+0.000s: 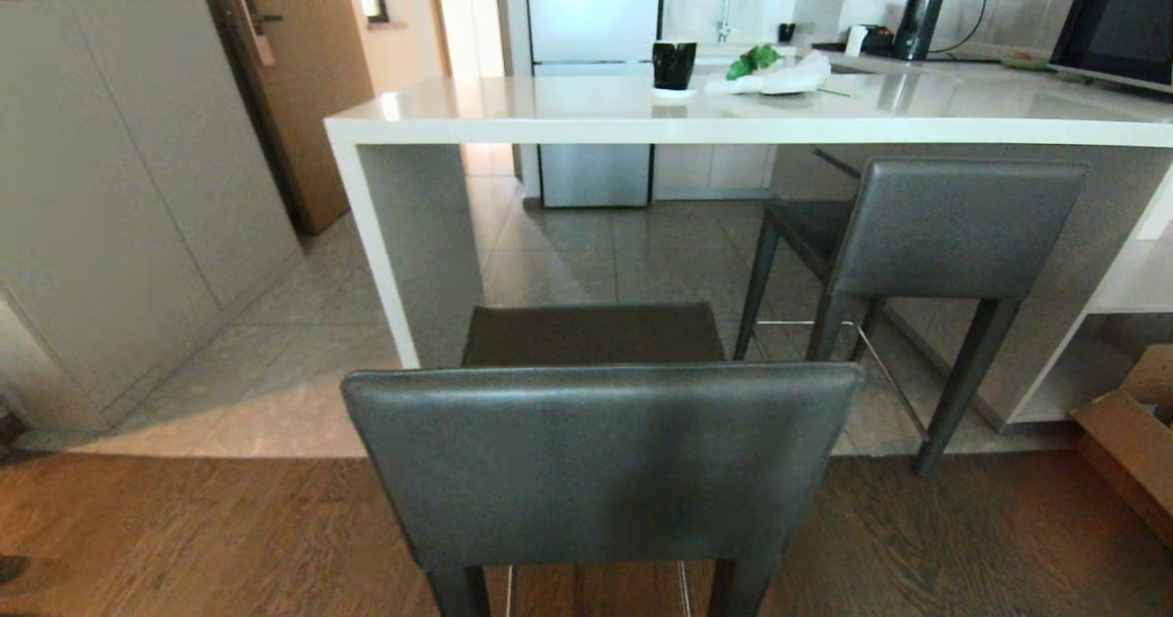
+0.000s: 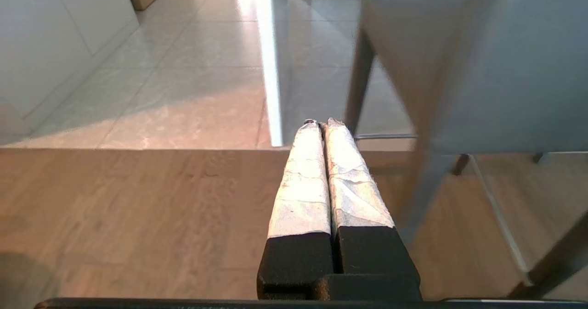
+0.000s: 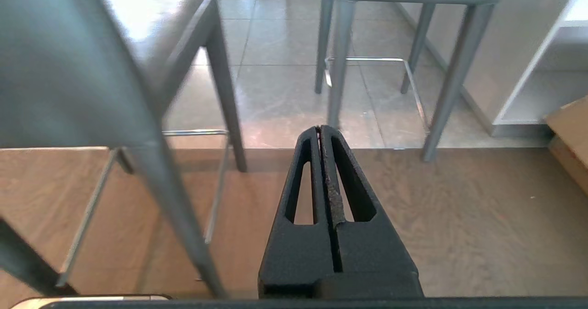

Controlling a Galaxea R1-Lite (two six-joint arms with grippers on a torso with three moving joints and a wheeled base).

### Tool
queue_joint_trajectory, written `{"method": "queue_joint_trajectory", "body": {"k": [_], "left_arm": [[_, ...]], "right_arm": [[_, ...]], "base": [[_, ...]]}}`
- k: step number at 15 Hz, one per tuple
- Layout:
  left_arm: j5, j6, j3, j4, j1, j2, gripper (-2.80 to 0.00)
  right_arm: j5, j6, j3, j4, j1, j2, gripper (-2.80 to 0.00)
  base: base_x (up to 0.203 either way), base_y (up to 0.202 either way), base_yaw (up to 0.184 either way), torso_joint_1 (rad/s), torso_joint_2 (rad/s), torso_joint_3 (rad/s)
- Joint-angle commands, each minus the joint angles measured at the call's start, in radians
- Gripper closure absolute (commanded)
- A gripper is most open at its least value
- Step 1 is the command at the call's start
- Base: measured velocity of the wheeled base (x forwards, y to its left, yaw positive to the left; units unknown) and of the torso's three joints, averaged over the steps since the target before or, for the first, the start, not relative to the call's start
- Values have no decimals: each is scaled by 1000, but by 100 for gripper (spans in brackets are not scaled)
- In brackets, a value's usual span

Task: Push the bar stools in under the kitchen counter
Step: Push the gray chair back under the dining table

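Stools: 2 matching ones, with dark grey leather seats, low rectangular backrests, thin dark legs and chrome footrest bars. Near stool stands pulled out, its legs on brown wood-grain floor, backrest facing the camera and seat front reaching toward the counter's end panel. Far stool stands to the right on grey floor tiles, its seat partly under the counter, turned at an angle.

That counter is a thick glossy off-white slab with a white side panel. On it sit a black cup and a white cloth with green leaves. No writing is readable.

Open tile lies between the 2 stools and left of the side panel toward a grey cabinet. A cardboard box sits at the right edge.

Left gripper, pads wrapped in white tape, is pressed together and empty beside the near stool's leg. Right gripper, black with slotted fingers, is likewise closed and empty, between both stools.
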Motion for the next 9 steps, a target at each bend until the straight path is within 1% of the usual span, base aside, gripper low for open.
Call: {"method": "queue_joint_trajectory", "body": {"k": [1, 4, 5, 9], "left_arm": [[0, -1, 2, 0, 0, 2, 0], [0, 1, 2, 1, 0, 2, 0], [0, -1, 2, 1, 0, 2, 0], [0, -1, 2, -1, 0, 2, 0]], "right_arm": [[0, 0, 1, 0, 0, 2, 0], [0, 1, 0, 0, 0, 2, 0], [0, 1, 0, 0, 0, 2, 0], [0, -2, 0, 0, 0, 2, 0]], "base": [[0, 197, -3, 1, 1, 1], [0, 182, -1, 2, 2, 3], [0, 86, -3, 2, 2, 2], [0, 0, 0, 0, 0, 0]]}}
